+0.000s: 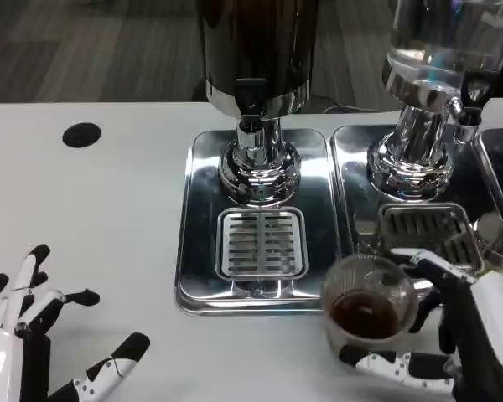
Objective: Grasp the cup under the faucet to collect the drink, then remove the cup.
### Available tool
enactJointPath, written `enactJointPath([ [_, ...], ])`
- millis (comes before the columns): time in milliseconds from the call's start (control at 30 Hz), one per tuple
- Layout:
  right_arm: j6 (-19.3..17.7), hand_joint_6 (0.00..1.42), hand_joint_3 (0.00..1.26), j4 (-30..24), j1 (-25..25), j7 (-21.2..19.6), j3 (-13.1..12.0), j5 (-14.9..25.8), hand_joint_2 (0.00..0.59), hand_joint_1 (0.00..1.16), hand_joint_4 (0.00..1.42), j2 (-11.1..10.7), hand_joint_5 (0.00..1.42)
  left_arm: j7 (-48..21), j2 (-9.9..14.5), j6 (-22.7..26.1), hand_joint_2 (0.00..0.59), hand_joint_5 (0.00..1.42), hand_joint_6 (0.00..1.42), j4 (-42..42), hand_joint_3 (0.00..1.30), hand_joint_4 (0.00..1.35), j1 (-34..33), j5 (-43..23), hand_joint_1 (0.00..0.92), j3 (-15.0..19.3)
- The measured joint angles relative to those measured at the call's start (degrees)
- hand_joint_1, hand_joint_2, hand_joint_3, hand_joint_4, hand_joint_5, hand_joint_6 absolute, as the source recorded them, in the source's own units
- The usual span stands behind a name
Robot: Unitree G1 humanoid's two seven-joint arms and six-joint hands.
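A clear cup (367,306) with dark drink at its bottom is held low over the white table just off the front right corner of the middle steel tray (199,251). My right hand (453,335) wraps around the cup from the right, fingers behind it and thumb in front. The dark drink dispenser (256,59) rises at the tray's back, its faucet (250,96) above the slotted drip grate (261,243). At the lower left my left hand (33,335) rests over the table with fingers spread and nothing in it.
A second dispenser with a clear tank (440,50) stands on its own steel tray (352,184) at the right, with a drip grate (427,228) just behind the cup. A black round hole (81,135) sits in the table at the far left.
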Motion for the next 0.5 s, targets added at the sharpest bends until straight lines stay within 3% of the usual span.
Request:
enactJointPath([
  [333, -0.8, 1.18, 0.61, 4.7, -1.7, -0.1, 1.0, -0.3, 0.148, 0.88, 0.73, 0.1, 0.82, 0.0, 0.0, 0.0, 0.082, 0.23, 0.10, 0.4, 0.56, 0.05, -0.2, 0.0, 0.000, 0.0],
  [500, -1.8, 1.01, 0.50, 6.3, -2.6, -0.5, 0.9, 0.1, 0.142, 0.81, 0.66, 0.1, 0.71, 0.0, 0.0, 0.0, 0.082, 0.23, 0.10, 1.1, 0.56, 0.05, -0.2, 0.0, 0.000, 0.0],
])
